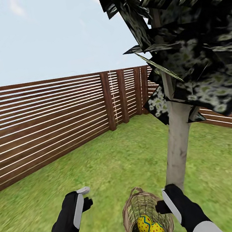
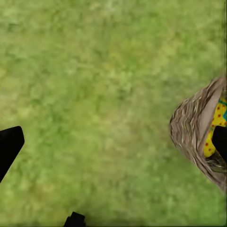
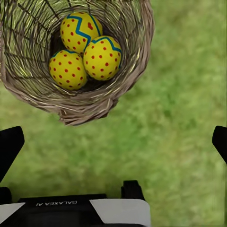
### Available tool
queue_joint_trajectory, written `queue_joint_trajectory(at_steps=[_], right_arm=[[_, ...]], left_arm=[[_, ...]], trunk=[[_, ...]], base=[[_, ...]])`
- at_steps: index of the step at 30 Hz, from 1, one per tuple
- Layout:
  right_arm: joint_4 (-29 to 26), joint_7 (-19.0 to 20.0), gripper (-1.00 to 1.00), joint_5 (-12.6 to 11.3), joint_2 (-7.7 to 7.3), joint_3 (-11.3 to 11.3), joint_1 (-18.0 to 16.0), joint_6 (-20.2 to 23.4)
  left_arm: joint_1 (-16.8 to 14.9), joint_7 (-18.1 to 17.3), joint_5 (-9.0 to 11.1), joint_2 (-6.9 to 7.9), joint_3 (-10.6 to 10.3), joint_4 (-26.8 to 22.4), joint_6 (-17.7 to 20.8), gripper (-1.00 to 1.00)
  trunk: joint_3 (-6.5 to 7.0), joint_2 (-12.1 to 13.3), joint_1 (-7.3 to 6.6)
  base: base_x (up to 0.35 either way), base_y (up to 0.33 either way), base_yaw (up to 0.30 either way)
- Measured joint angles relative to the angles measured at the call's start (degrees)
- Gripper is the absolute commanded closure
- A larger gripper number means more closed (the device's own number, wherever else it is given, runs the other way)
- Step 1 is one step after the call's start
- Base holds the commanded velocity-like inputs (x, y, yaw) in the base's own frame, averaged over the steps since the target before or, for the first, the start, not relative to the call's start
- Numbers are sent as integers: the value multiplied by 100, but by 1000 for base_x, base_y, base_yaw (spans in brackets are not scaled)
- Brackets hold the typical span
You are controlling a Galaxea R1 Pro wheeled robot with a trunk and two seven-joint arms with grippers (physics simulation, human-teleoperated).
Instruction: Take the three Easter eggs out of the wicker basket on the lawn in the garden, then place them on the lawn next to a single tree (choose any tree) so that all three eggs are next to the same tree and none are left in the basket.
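- Right gripper is spread wide with nothing in it: in the right wrist view its two dark fingertips sit at the far left and far right edges with bare grass between them. In the head view it hovers at the lower right of the frame, just beside the basket rim.
- Left gripper hangs at the lower left of the head view, well apart from the basket, and looks open and empty too.
- All three Easter eggs are packed touching each other in the bottom of the wicker basket, at the upper left of the right wrist view. The one with just a bit of blue showing at its top edge is nearest the gripper; the two with blue zigzags sit beside and behind it.
- Basket sits on the lawn at the bottom center of the head view, near the foot of the tree, whose pale trunk rises just right of it.
- Step in hand looks like the first egg grab, so nothing's out yet.
- To do it well, he'd want the right gripper centered over one egg, not over the rim, then straight down past the wicker wall.
- Fingers should straddle a single egg. They're jammed together, so clipping a neighbor or snagging the weave seems the likely slip.
- Drop spot is easy: grass right by that trunk.
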Motion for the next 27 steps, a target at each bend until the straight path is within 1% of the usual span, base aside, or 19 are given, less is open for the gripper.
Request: queue_joint_trajectory(at_steps=[1,4,6,8,9,10,11,14,15,17,18,19,20,21,22,25,27], right_arm=[[-8,-2,-100,2,5,38,-5,-1],[-18,-9,-100,6,14,79,-55,22],[-22,-16,-100,-6,26,92,-202,76],[-4,-41,-100,-17,113,95,-410,198],[34,-115,-100,-22,205,95,-535,256],[69,-179,-100,-14,247,95,-591,277],[168,-346,-100,-17,290,99,-669,304],[419,-679,-100,-23,290,100,-808,336],[485,-736,-100,-43,290,99,-854,340],[689,-841,-100,-147,290,98,-1012,347],[854,-880,-100,-264,290,96,-1118,350],[950,-895,-100,-333,290,95,-1173,351],[1151,-915,-100,-477,290,93,-1277,352],[1260,-922,-100,-546,290,91,-1334,353],[1458,-933,-100,-673,290,87,-1451,353],[1766,-950,-100,-852,290,82,-1649,353],[1883,-958,-100,-923,290,76,-1724,350]], left_arm=[[1,-16,71,2,2,0,2,-100],[3,-26,158,6,7,0,10,-100],[5,-20,178,12,9,0,22,-100],[5,-14,172,20,6,0,57,-100],[5,-6,146,22,5,-8,101,-100],[6,-4,124,23,7,-17,134,-100],[3,-2,80,24,12,-47,205,-100],[5,-6,32,20,25,-146,301,-100],[5,-7,29,20,26,-165,315,-100],[6,-9,28,15,32,-201,342,-100],[6,-10,26,13,35,-214,351,-100],[6,-8,23,12,35,-219,355,-100],[6,-6,15,12,33,-226,370,-100],[6,-3,9,13,30,-228,385,-100],[3,0,-4,20,25,-232,445,-100],[-38,3,-67,29,19,-232,556,-100],[-93,5,-116,32,18,-215,598,-100]], trunk=[[0,0,0],[0,0,0],[0,0,0],[0,0,0],[1,0,0],[0,0,0],[0,0,0],[0,0,0],[0,0,0],[0,0,0],[0,0,0],[0,0,0],[-17,-38,21],[-35,-79,43],[-53,-119,65],[-107,-239,131],[-143,-319,175]], base=[[-2,-3,0],[-1,-1,0],[0,0,0],[0,0,0],[0,0,0],[0,0,0],[0,0,0],[0,0,0],[0,0,0],[0,0,0],[0,0,0],[0,0,0],[0,0,0],[0,0,0],[0,0,0],[0,0,0],[0,0,0]])
